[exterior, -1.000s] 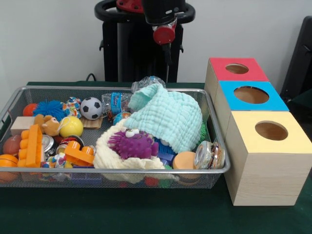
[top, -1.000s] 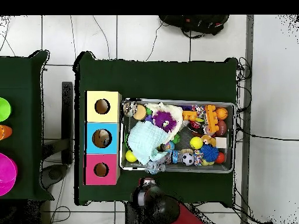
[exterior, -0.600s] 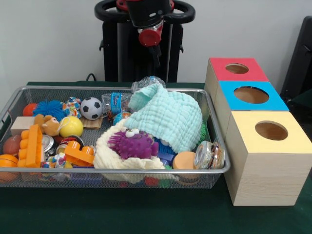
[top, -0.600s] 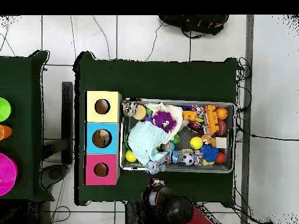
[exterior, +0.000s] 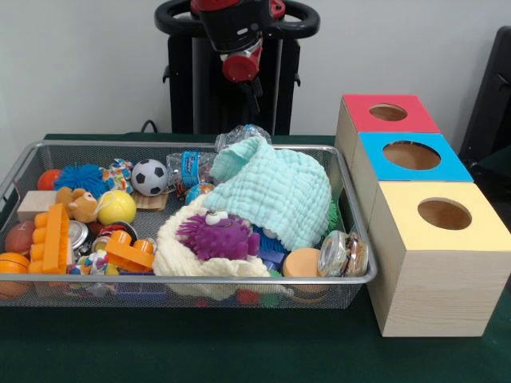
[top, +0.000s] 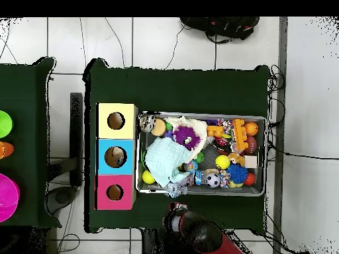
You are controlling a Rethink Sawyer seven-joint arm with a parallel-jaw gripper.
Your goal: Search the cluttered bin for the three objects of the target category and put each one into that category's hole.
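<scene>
My gripper [exterior: 252,89] hangs high behind the far rim of the wire mesh bin [exterior: 200,279], holding nothing that I can see; the overhead view shows the gripper [top: 176,221] outside the bin [top: 265,159]. The bin is full of toys. A mint cloth [exterior: 275,187] covers its right half, over part of a cream cloth [exterior: 180,251]; a purple spiky toy [exterior: 215,235] lies uncovered on the cream cloth. A soccer ball [exterior: 149,176], a yellow ball [exterior: 116,207], orange bricks [exterior: 56,237] and a plastic bottle [exterior: 192,166] lie on the left. Beside the bin stand a red box [exterior: 363,108], a blue box [exterior: 449,165] and a yellow box [exterior: 483,227], each with a round hole.
A glass jar [exterior: 343,254] and an orange disc [exterior: 302,262] lie in the bin's front right corner, close to the yellow box. A blue spiky ball [exterior: 80,176] and a teddy [exterior: 80,204] sit at the left. The black pedestal [exterior: 215,88] rises behind the bin.
The arm has swung leftward in the front view and come down a little, staying behind the bin. Nothing in the bin has moved.
</scene>
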